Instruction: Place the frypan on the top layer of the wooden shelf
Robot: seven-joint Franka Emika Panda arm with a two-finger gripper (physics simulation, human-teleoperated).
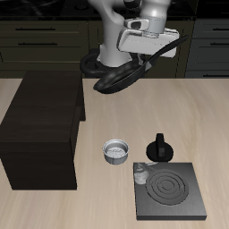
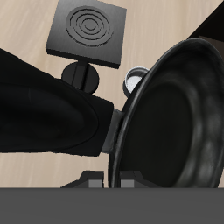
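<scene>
— Frypan point(image 1: 116, 77) status?

— Held aloft, tilted, hanging just below the gripper point(image 1: 146, 42), well above the table point(image 1: 206, 116).

— Gripper clamped on it?

— Looks so: the wrist view shows the pan's rim running through at the fingers and the bowl right beside them.

— And the shelf point(image 1: 45, 125)?

— Off to one side of the pan and lower. Its flat top is bare. Pan's long axis slants from the gripper down toward the shelf, so the carry goes sideways over the top, then down.
</scene>
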